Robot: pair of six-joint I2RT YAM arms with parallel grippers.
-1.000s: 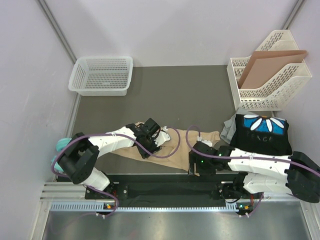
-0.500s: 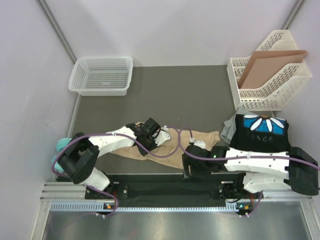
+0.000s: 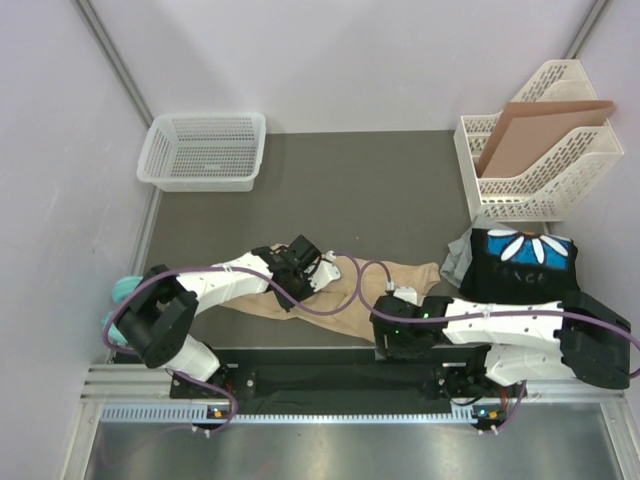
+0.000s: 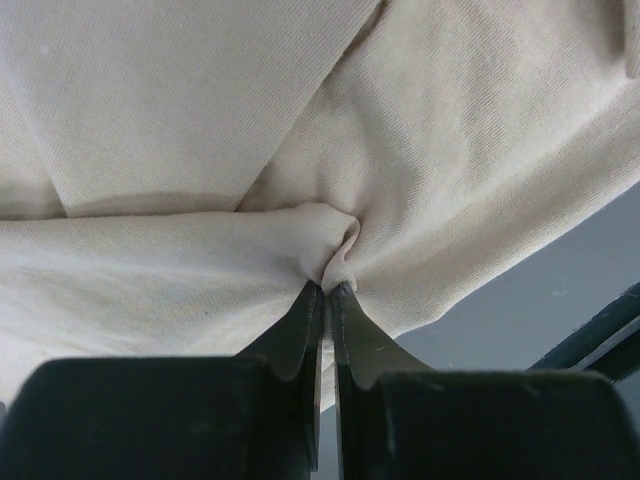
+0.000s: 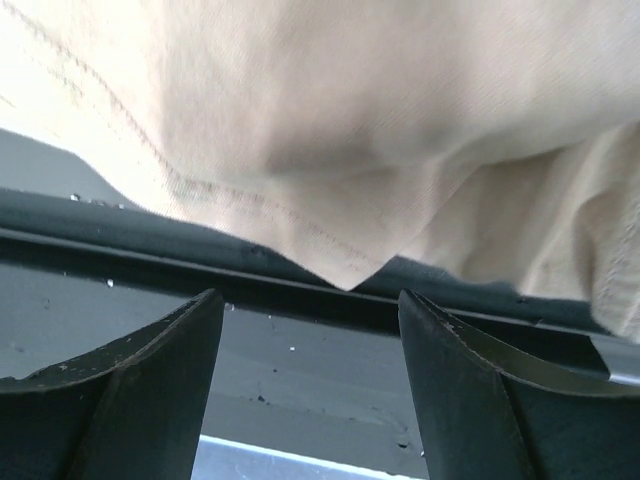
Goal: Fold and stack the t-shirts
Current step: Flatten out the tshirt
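The tan t-shirt [image 3: 412,272] lies crumpled along the table's front edge. My left gripper [image 3: 322,278] sits on its middle, and in the left wrist view it [image 4: 328,288] is shut on a small pinched fold of the tan t-shirt [image 4: 200,150]. My right gripper [image 3: 382,340] is at the shirt's near edge. It [image 5: 310,300] stands open, and a hemmed corner of the tan t-shirt [image 5: 350,270] hangs just beyond its fingertips, apart from both. The black daisy-print t-shirt [image 3: 525,265] lies at the right on a grey one [image 3: 455,258].
A white basket [image 3: 205,150] stands at the back left. A white file rack [image 3: 535,165] holding a brown cardboard sheet [image 3: 540,125] stands at the back right. A teal cloth [image 3: 122,290] lies off the table's left edge. A black rail [image 5: 150,250] runs along the front edge.
My left gripper has shut on a fold of the tan t-shirt. My right arm has stayed at the shirt's near corner, still open.
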